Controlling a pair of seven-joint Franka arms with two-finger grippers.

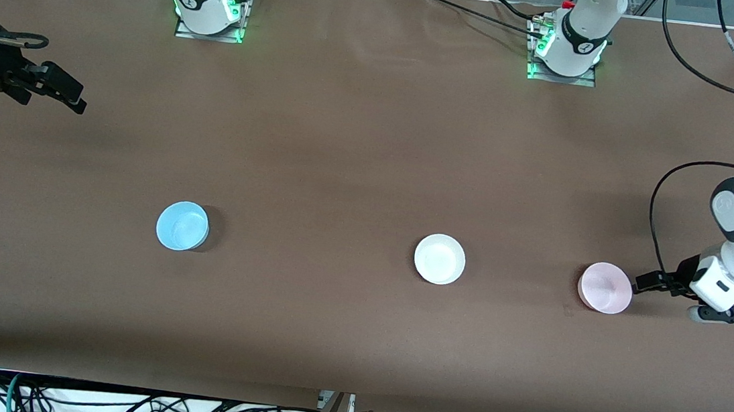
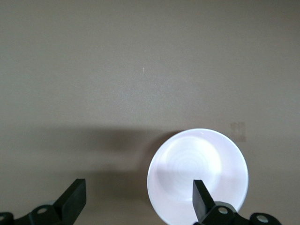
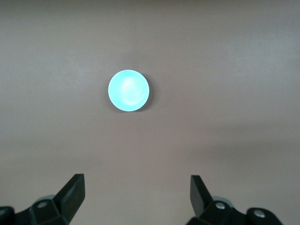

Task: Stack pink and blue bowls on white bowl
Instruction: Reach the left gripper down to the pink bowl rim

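Three small bowls stand in a row on the brown table. The blue bowl is toward the right arm's end, the white bowl is in the middle, and the pink bowl is toward the left arm's end. My left gripper is open, low beside the pink bowl's rim. In the left wrist view the pink bowl looks pale, and one finger shows in front of it. My right gripper is open and empty, high over the table's edge. The right wrist view shows the blue bowl far below the open right gripper.
The brown table cover is bare around the bowls. The arm bases stand along the table edge farthest from the front camera. Cables hang below the near edge.
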